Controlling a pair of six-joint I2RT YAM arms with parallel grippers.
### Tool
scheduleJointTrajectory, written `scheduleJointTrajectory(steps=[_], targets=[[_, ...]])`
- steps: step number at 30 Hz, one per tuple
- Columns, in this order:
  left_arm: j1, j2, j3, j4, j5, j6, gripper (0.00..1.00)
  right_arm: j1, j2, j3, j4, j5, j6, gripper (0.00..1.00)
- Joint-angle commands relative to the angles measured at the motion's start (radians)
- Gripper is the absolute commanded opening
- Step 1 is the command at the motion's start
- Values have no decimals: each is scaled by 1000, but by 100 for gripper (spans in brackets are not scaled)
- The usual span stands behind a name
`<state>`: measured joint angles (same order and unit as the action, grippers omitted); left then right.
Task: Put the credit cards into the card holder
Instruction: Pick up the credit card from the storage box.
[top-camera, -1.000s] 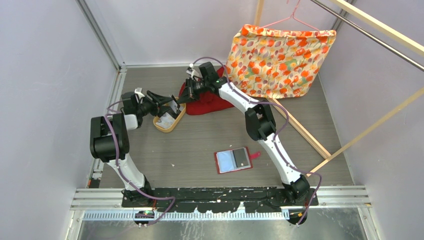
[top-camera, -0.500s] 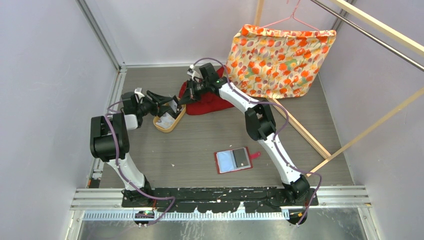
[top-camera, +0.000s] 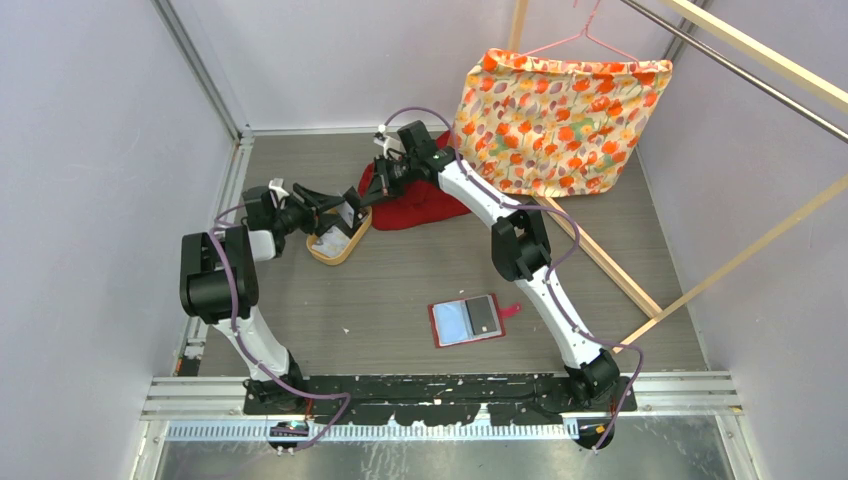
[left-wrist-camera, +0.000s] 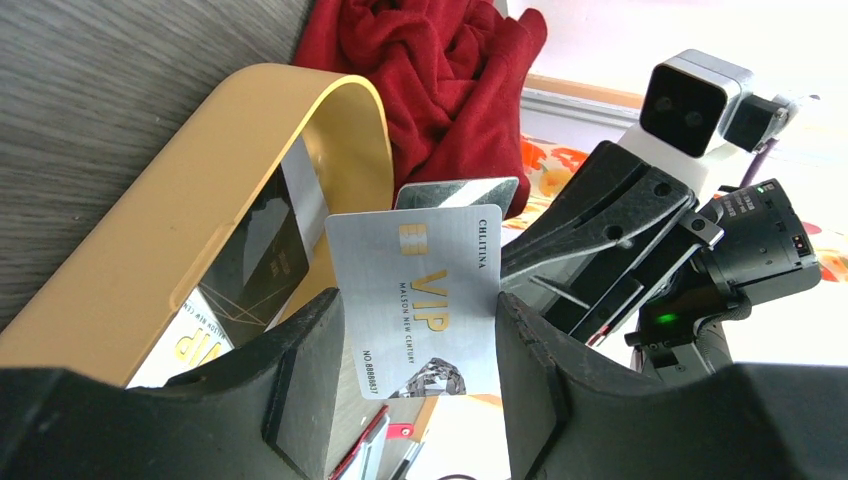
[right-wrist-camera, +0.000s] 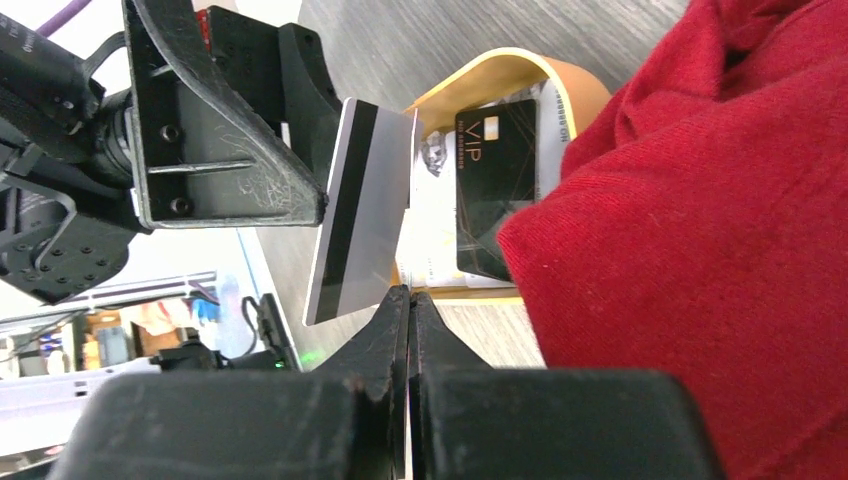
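Handover: left gripper (left-wrist-camera: 415, 320) pinches card (right-wrist-camera: 360, 200) edgewise; right gripper (right-wrist-camera: 408, 296), fingers pressed together, at its corner, hold uncertain. Next, likely: left opens, card to holder (top-camera: 466, 320)

The left arm (top-camera: 205, 278) and right arm (top-camera: 518, 245) pair white links with black joints, trailed by purple cables (top-camera: 233, 290).

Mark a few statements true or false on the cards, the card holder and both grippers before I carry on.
1. The left gripper holds a silver VIP card. True.
2. The card holder is folded shut. False: it lies open on the table.
3. A dark VIP card lies in the tan tray. True.
4. The right gripper is wide open. False: its jaws are shut.
5. The red cloth fills the tray. False: it lies beside it.
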<state>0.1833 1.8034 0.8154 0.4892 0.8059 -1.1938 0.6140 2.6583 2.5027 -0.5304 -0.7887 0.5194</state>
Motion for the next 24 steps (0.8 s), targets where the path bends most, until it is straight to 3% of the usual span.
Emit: scheduleJointTrajectory(steps=[1, 11, 24], targets=[[8, -66, -12, -7, -15, 37, 8, -4, -51, 45, -59, 55, -89, 1], [10, -185, 37, -298, -115, 198, 8, -3, -53, 62, -74, 60, -128, 1], [10, -217, 99, -534, -217, 296, 6, -3, -112, 53, -109, 33, -181, 1]])
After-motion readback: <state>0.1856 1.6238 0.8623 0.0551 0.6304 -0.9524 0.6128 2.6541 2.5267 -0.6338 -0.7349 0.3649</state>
